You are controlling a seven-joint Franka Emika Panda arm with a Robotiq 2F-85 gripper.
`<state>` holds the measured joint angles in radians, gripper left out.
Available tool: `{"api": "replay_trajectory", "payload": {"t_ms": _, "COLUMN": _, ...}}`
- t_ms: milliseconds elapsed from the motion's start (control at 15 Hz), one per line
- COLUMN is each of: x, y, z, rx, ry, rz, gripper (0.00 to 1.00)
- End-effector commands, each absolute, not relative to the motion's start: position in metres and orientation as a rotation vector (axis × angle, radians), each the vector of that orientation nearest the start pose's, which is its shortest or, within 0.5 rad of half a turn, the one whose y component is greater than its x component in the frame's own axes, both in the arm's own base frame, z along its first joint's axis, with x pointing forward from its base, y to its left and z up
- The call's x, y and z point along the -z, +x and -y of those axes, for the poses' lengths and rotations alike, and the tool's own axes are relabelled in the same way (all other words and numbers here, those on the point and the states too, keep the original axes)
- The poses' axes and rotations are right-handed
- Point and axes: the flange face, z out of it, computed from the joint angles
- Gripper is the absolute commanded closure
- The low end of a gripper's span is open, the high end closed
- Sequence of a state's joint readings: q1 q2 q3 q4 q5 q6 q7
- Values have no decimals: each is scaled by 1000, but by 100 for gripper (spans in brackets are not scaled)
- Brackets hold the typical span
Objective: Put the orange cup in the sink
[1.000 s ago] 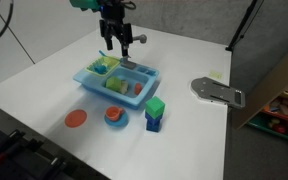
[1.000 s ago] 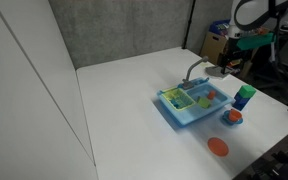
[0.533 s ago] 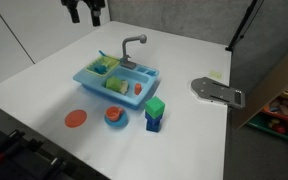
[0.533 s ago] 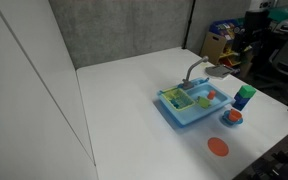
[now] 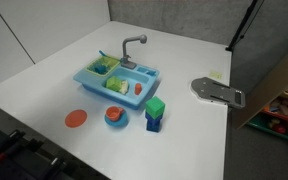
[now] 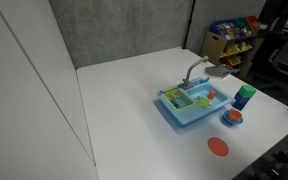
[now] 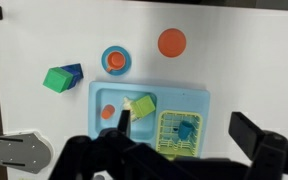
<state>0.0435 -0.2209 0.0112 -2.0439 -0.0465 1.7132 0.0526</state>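
The light blue sink (image 5: 88, 77) with a grey faucet (image 5: 132, 45) stands mid-table and shows in both exterior views (image 6: 174, 116). The small orange cup (image 5: 138, 88) lies inside its basin, next to a green piece; it also shows in an exterior view (image 6: 212, 96) and in the wrist view (image 7: 107, 113). My gripper (image 7: 189, 126) appears in the wrist view and the second exterior view, high above the sink (image 7: 210, 100). It is open and empty. The arm is out of the first exterior view.
A flat orange disc (image 5: 75, 118) and an orange-and-blue bowl piece (image 5: 115, 116) lie in front of the sink. Green and blue blocks (image 5: 155, 112) stand beside it. A grey metal plate (image 5: 217, 91) lies near the table edge. A yellow-green rack (image 7: 184, 130) fills the sink's other compartment.
The gripper was well above the sink a second ago, then rose and moved away. It has left the first exterior view. The toys have not moved.
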Motion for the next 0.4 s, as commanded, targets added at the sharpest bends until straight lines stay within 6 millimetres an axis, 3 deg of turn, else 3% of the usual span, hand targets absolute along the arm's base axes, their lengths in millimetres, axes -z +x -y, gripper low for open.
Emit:
{"api": "replay_trajectory", "payload": {"t_ms": 0, "x": -550, "y": 460, "z": -30, "rx": -143, "ry": -3154, "rz": 87, "gripper": 0}}
{"api": "replay_trajectory", "payload": {"t_ms": 333, "x": -548, "y": 465, "z": -31, "rx": -143, "ry": -3166, "rz": 60, "gripper": 0}}
